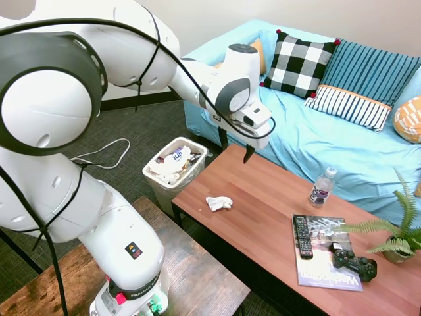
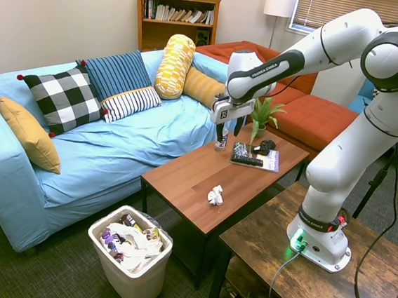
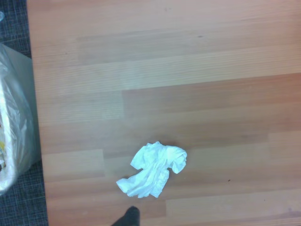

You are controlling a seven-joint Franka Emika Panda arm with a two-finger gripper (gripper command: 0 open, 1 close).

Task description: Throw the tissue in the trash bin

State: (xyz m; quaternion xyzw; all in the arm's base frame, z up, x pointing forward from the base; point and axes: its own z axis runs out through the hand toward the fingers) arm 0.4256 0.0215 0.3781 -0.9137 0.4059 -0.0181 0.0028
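The tissue lay loose on the worktop, near the end closest to the trash bin. The pincer hung above it, released and empty. Approach seemed underway; next it would need lowering straight over the tissue.

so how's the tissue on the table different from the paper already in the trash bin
The tissue lies alone on the bare wood of the coffee table; the paper in the trash bin is heaped together. The tissue is plain white, while the bin's pile mixes white paper with printed, coloured wrappers. The tissue is one small wad; the pile fills the bin to its rim. Both are crumpled.
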